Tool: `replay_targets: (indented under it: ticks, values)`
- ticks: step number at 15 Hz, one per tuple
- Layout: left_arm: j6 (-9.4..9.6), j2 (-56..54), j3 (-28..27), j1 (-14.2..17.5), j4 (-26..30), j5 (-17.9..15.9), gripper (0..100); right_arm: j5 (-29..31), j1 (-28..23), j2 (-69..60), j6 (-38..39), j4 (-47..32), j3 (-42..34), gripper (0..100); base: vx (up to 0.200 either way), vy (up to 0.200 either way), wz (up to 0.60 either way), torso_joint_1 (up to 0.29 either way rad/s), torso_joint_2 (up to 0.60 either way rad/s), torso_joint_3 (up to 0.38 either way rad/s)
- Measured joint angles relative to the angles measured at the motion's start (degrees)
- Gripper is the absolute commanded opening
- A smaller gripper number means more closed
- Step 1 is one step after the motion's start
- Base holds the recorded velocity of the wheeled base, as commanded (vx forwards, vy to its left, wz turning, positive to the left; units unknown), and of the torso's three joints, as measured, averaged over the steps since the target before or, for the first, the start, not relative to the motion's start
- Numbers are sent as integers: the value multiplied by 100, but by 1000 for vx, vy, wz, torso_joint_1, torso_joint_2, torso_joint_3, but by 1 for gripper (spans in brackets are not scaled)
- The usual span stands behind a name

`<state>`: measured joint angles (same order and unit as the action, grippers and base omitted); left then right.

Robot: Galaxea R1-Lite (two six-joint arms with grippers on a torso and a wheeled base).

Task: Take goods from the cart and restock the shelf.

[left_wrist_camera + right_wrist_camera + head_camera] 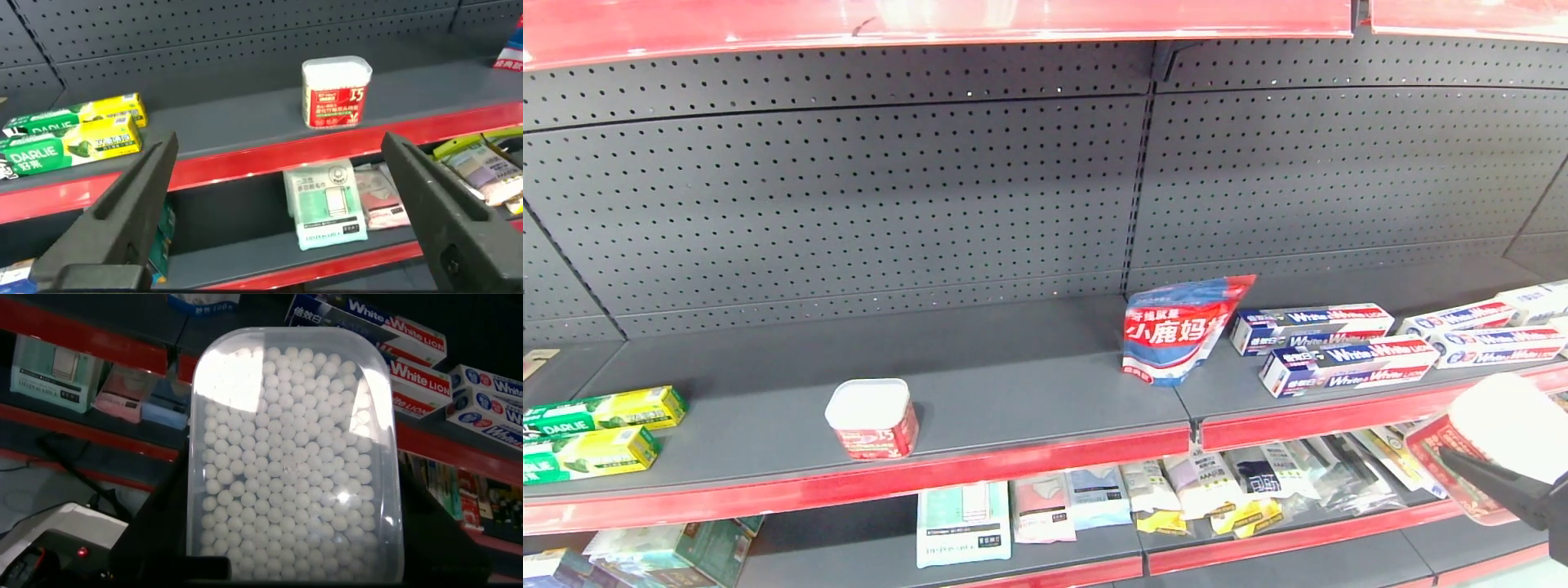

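Restocking, carrying step: a tub held short of the shelf.
The right gripper clamps a white-lidded tub below the shelf lip; the left gripper gapes wide, empty. Next it likely must lift the tub over the lip and set it beside the matching tub.

The head view looks forward and down onto the shelf from some way back. The left wrist view faces it from lower and nearer, sharing the red tub. The right wrist view sits close against a clear tub.
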<state>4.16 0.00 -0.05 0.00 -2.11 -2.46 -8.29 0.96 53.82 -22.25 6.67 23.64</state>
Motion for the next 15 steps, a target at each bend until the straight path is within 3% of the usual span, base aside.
replay_targets:
  ticks: [5, 15]
  values:
    - [16, -2, -11, 0, 9, 85, 100, -2, 143, -35, -38, -5, 50, 0, 0, 0, 0, 0, 0, 0]
    - [16, -5, 0, 0, -16, 69, 100, -2, 217, 30, -30, -5, 177, 0, 0, 0, 600, 4, 3, 4]
